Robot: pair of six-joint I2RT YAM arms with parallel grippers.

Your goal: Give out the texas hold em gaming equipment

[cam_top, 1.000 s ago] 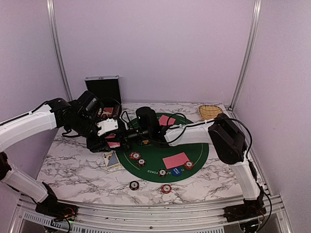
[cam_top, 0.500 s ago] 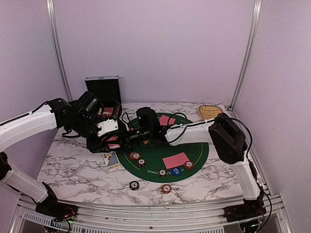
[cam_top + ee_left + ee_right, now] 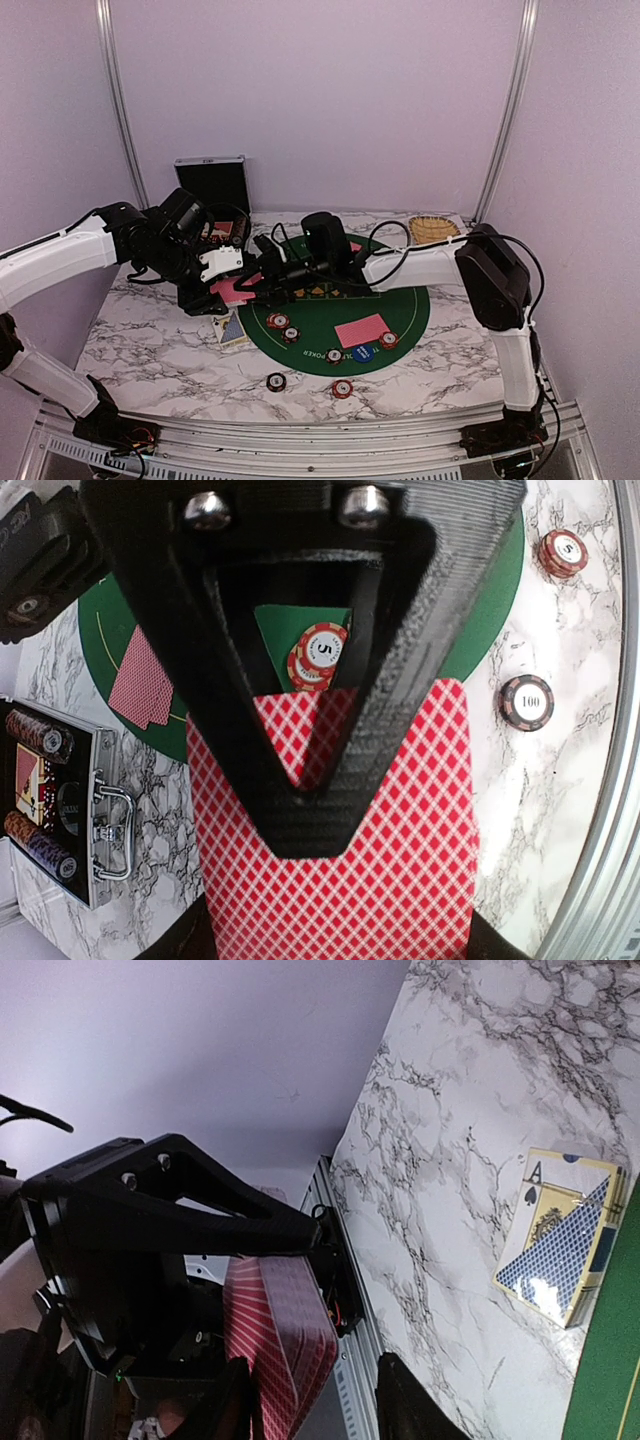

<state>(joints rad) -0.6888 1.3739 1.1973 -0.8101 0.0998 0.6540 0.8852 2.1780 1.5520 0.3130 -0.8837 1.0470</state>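
Observation:
My left gripper (image 3: 228, 291) hangs over the table's left part, shut on a stack of red-backed playing cards (image 3: 236, 290). In the left wrist view the cards (image 3: 400, 860) fill the space under the gripper (image 3: 315, 830). My right gripper (image 3: 263, 286) reaches in from the right. Its fingers (image 3: 405, 1400) stand apart around the free end of the cards (image 3: 285, 1345), with a gap on the right side. Chips (image 3: 277, 321), a blue button (image 3: 361, 352) and dealt cards (image 3: 361, 330) lie on the round green mat (image 3: 410, 310). Two more chips (image 3: 342, 388) lie on the marble in front.
A blue-backed card box (image 3: 232, 330) lies under the grippers at the mat's left edge and also shows in the right wrist view (image 3: 560, 1250). The black hinged case (image 3: 212, 185) stands open at the back left. A wicker basket (image 3: 433, 229) sits at the back right.
The right arm has shifted a little to the right and its jaws have narrowed around the cards' end. More of the red cards shows. The left arm has not moved.

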